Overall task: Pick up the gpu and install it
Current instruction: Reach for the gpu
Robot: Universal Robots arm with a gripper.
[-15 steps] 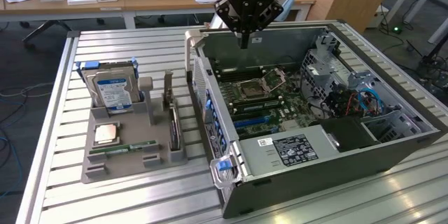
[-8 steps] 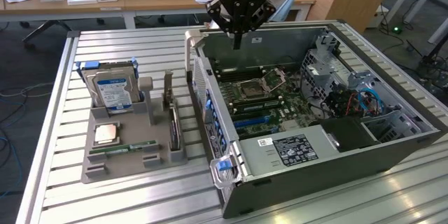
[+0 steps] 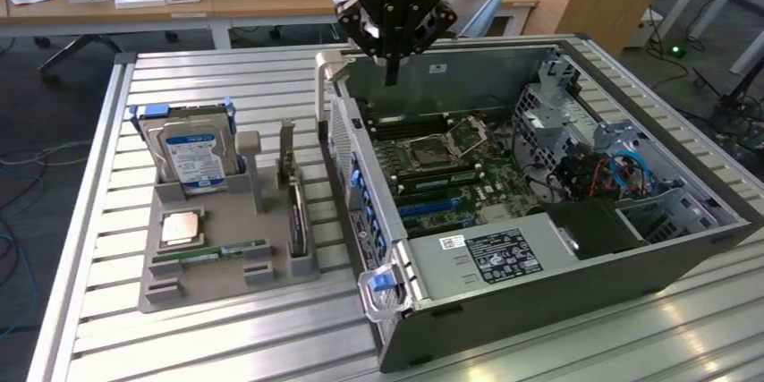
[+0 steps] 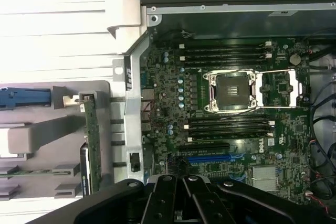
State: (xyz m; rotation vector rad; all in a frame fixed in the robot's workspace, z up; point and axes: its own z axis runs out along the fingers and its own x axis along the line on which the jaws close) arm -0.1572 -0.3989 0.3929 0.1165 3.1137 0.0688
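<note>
Gripper (image 3: 389,73) closed, empty, over case (image 3: 668,252) back edge; gpu (image 3: 295,221) upright at tray (image 3: 161,297) edge nearest case

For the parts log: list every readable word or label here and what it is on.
"ROBOTIQ": body of the black gripper.
"DELL": green motherboard in the open case.
Too small to read: black power-supply label, blue hard-drive label, white sticker.
</note>
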